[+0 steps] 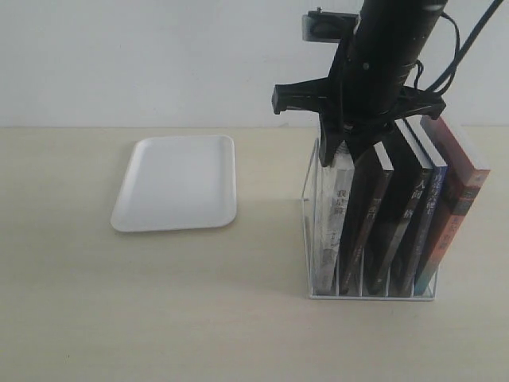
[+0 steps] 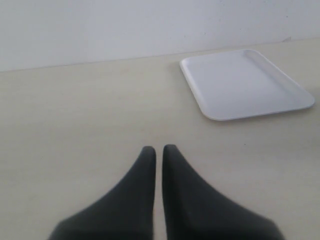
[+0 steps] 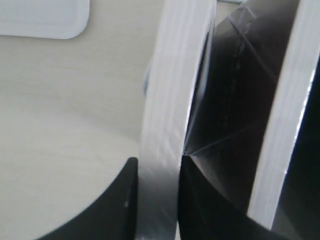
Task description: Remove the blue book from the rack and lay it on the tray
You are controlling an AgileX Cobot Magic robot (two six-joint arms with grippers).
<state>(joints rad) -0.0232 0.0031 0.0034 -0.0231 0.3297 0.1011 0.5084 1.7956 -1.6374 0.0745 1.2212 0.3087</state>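
The white wire rack (image 1: 372, 295) stands at the right with several upright books. The blue book (image 1: 434, 204) shows only its thin blue spine, second from the rack's right end, untouched. My right gripper (image 1: 337, 157) comes down from above onto the leftmost book (image 1: 332, 215), which has a white spine. In the right wrist view the gripper (image 3: 157, 162) is shut on that book's pale top edge (image 3: 172, 90), one finger on each side. The white tray (image 1: 176, 181) lies flat at the left. My left gripper (image 2: 159, 148) is shut on nothing above bare table, near the tray (image 2: 245, 85).
Black-spined books (image 1: 398, 215) fill the middle slots, and a red-and-teal book (image 1: 463, 199) leans at the rack's right end. A corner of the tray (image 3: 45, 20) shows in the right wrist view. The beige table (image 1: 159, 302) runs back to a white wall.
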